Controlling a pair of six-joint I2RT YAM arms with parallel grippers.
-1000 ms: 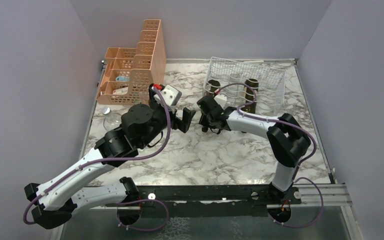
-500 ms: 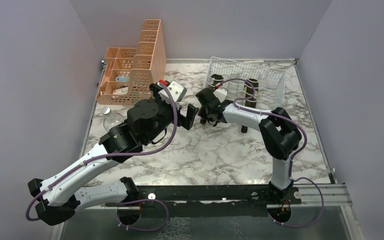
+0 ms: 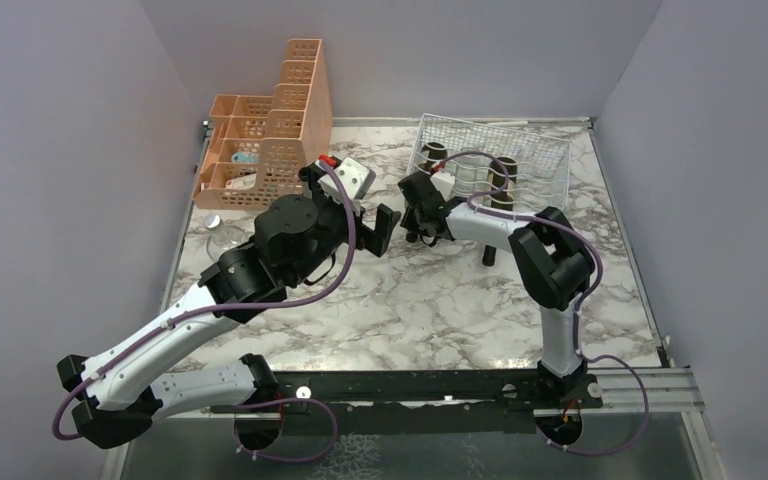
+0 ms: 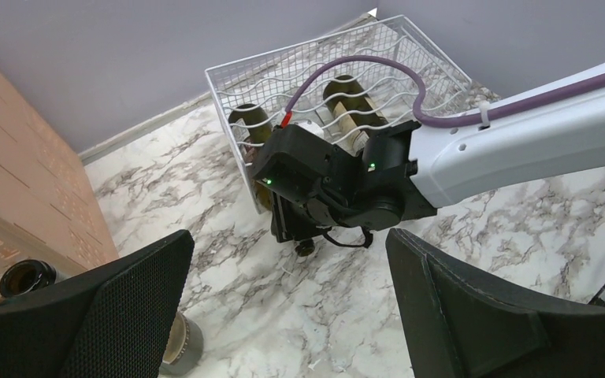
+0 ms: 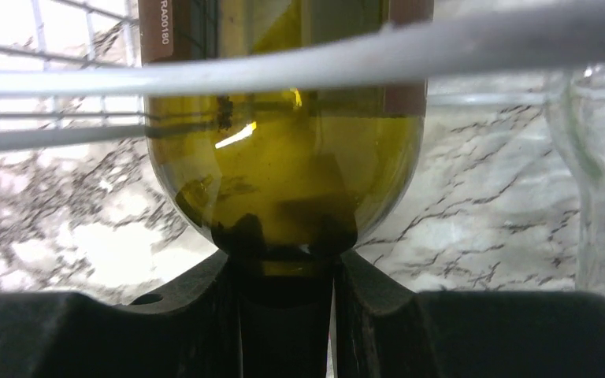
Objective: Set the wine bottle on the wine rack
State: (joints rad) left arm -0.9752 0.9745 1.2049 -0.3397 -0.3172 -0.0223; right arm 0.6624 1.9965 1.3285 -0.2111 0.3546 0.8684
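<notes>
Table [image 3: 410, 300]: marble top, both arms reaching toward its far middle.
Wine rack [image 3: 540, 160]: white wire, far right of the table, wavy cradles running front to back.
Peach organizer [image 3: 280, 130]: far left, well apart from the rack, no part in the job.
Right gripper [image 5: 283, 272]: clamped on the neck of the wine bottle at the rack's front left corner; plainly the nearer arm.
Left gripper [image 3: 387, 228]: fingers spread wide, holding nothing, hovering just left of the right gripper.
Wine bottle [image 5: 283, 173]: olive-green glass; body lying in the leftmost cradle, a rack wire crossing its shoulder, neck pointing back toward the arm bases.
Axis: in line with the cradle, body straight ahead of the right fingers.
Next move, as judged: short push along that axis or plain release; sideways drift risks snagging wire.
Neighbours: second dark bottle [image 4: 354, 98] in a cradle further right; clear glass bottle [image 5: 591, 173] just beside.
Writing: "RA00180" printed sideways on the brown label edge [image 5: 167, 31]; nothing else legible.
</notes>
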